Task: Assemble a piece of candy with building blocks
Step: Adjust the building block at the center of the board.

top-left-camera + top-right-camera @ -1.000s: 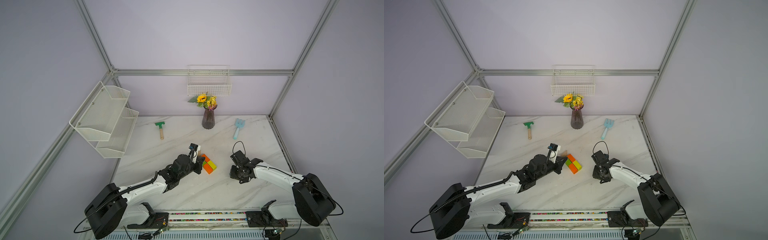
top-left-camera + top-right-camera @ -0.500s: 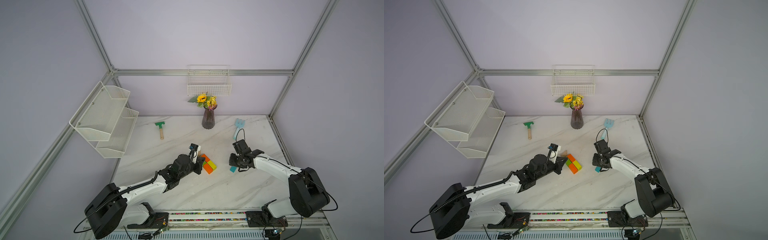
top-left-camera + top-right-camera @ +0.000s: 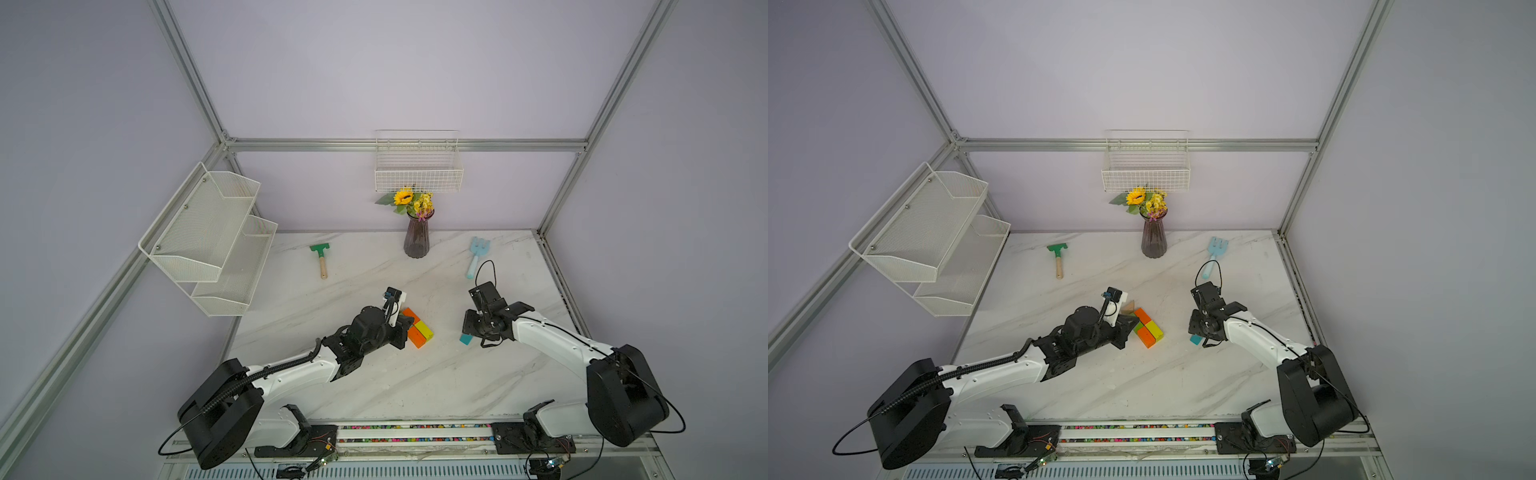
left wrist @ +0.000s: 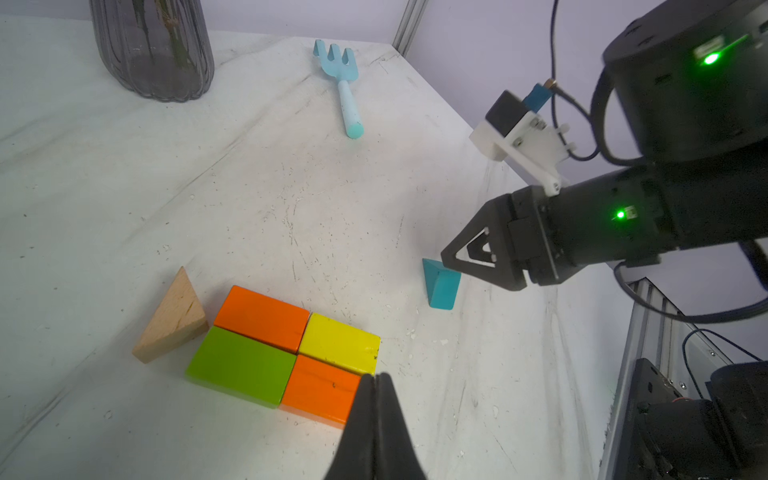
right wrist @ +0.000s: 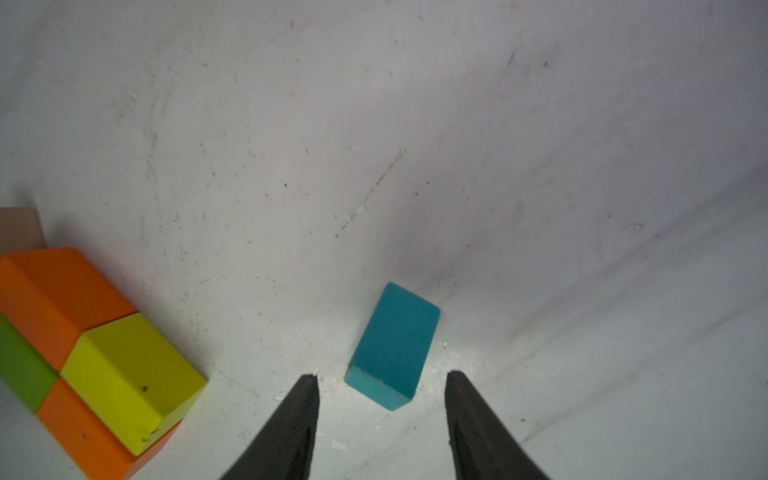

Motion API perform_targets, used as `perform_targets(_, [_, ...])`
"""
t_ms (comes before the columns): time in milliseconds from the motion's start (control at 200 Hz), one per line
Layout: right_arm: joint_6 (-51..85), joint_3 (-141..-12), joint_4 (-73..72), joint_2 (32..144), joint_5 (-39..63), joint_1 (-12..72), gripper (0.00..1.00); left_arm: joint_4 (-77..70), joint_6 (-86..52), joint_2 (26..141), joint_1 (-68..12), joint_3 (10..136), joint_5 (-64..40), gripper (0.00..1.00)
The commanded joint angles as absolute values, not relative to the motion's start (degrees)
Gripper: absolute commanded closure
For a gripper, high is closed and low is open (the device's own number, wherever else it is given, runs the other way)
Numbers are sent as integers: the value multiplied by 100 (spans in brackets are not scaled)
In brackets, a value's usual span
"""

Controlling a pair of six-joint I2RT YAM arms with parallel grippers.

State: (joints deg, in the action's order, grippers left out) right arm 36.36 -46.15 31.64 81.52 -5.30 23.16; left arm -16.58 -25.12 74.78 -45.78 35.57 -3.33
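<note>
Block rectangle (image 3: pixel 1148 329), tan triangle (image 3: pixel 1128 307) beside it, teal triangle (image 3: pixel 1195 340) apart, at right end effector (image 3: pixel 1197 331)

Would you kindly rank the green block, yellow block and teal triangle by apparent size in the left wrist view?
1. green block
2. yellow block
3. teal triangle, though it sits farthest from the camera.

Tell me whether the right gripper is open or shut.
Open. The right gripper shows its jaws apart, not touching the teal block resting on the table.

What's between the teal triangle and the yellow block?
Nothing: only bare table separates the teal triangle from the yellow block, as the left wrist view shows.
</note>
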Motion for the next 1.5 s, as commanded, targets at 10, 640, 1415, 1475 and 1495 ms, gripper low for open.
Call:
perform_targets(10, [3776,-4597,3096,8241,-502,2338,47,-1758,-2542,7410,-4555,3718,-453,100])
perform_targets(640, [3671,-4804,2899,8835,-800,2339,69,-1716,-2506,7427,-4551,3709,-491,100])
perform_targets(1415, [3383,-6715,6102,10844,-3913,3302,92,-1774,-2514,7511,-4553,3683,-582,100])
perform_targets(1475, [3429,-6737,6042,10846,-3907,3305,88,-1758,-2492,7489,-4552,3683,-569,100])
perform_targets(1495, [3436,-6737,6013,10846,-3888,3305,84,-1747,-2484,7480,-4551,3683,-562,100])
